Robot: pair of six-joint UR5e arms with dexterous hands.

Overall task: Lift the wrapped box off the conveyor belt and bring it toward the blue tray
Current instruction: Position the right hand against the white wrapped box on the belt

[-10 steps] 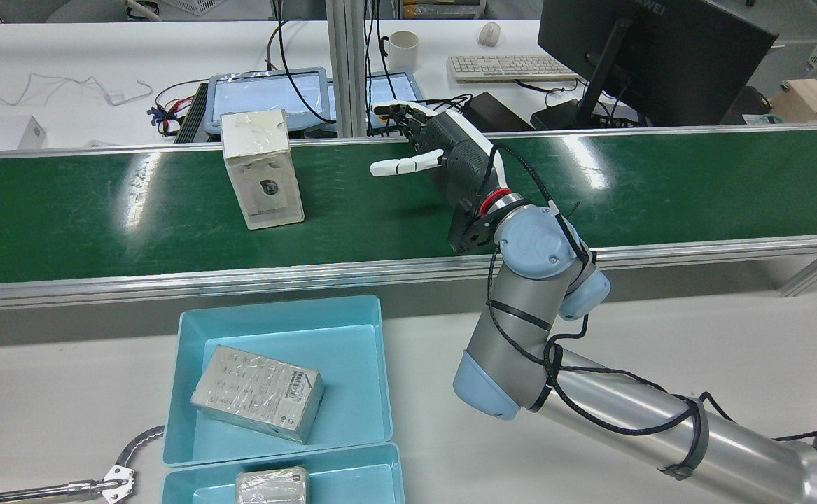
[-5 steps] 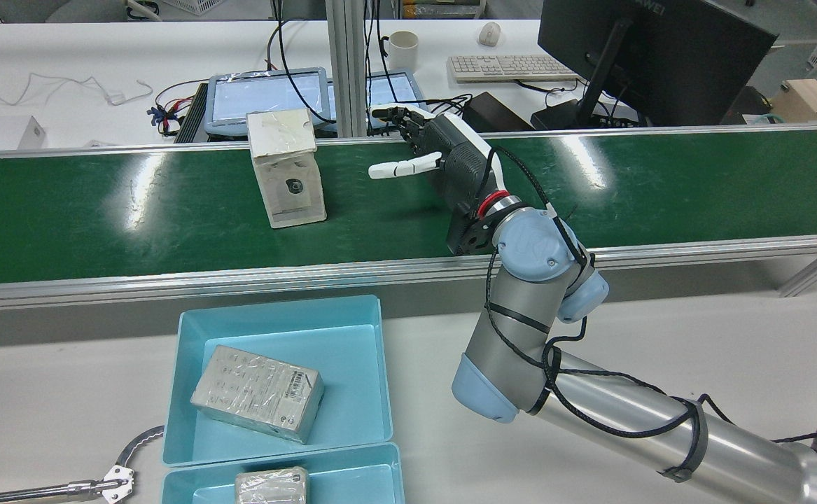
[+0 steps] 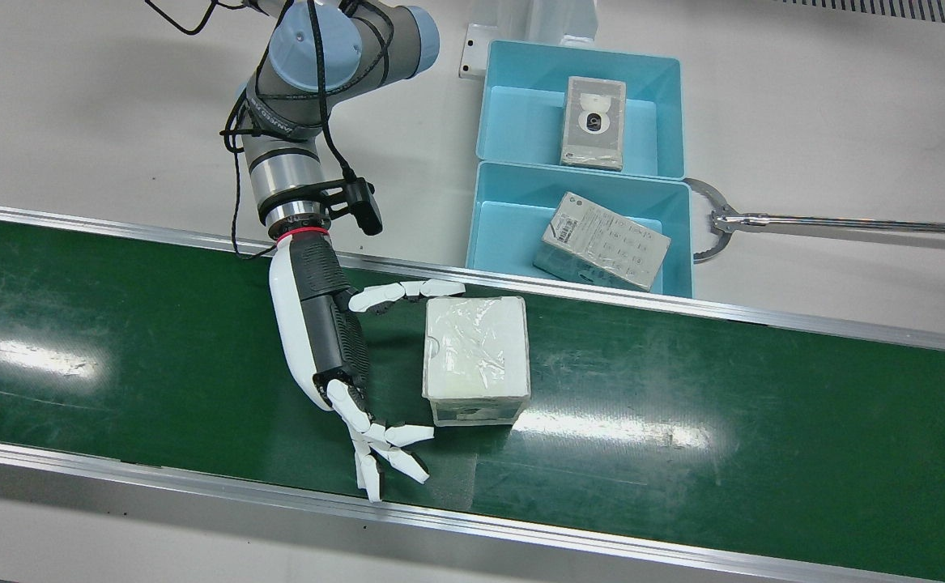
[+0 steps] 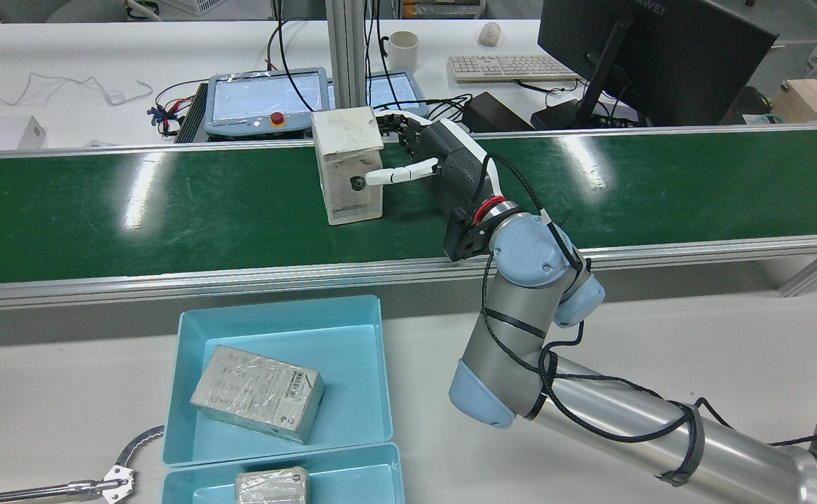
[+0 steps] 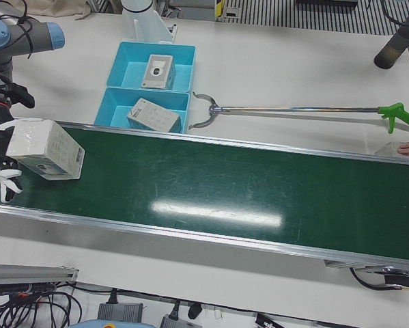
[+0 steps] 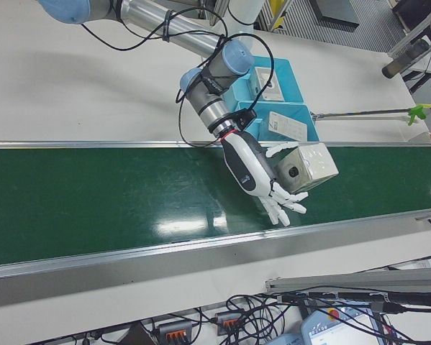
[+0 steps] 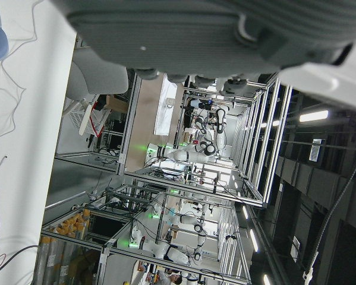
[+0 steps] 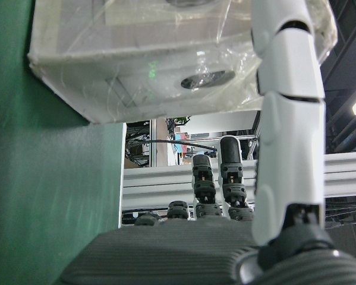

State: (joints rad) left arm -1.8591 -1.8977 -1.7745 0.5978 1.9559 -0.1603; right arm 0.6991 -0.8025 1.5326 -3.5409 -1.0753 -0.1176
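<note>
The wrapped box point(image 3: 476, 356) stands upright on the green conveyor belt point(image 3: 683, 389), a white carton in clear film. It also shows in the rear view point(image 4: 347, 164) and the right-front view point(image 6: 309, 165). My right hand point(image 3: 322, 340) lies over the belt beside it, open. Its thumb point(image 3: 407, 290) touches the box's near corner, and its other fingers point(image 3: 383, 453) are spread off the far corner. The right hand view shows the box point(image 8: 166, 53) close behind the thumb point(image 8: 284, 119). The blue tray point(image 3: 488, 235) sits by the belt. The left hand view shows mostly the lab, with a grey part of my left hand point(image 7: 183, 35).
Two blue trays stand side by side, each holding a wrapped box point(image 3: 602, 239). A long reacher tool point(image 3: 764, 220) lies beside them. Behind the belt are a monitor point(image 4: 653, 49), a keyboard point(image 4: 506, 68) and a control pendant point(image 4: 261, 101).
The box has ridden the belt rightward in the rear view, from well clear of my right hand to between its thumb and fingers. The hand has dropped slightly toward it.
</note>
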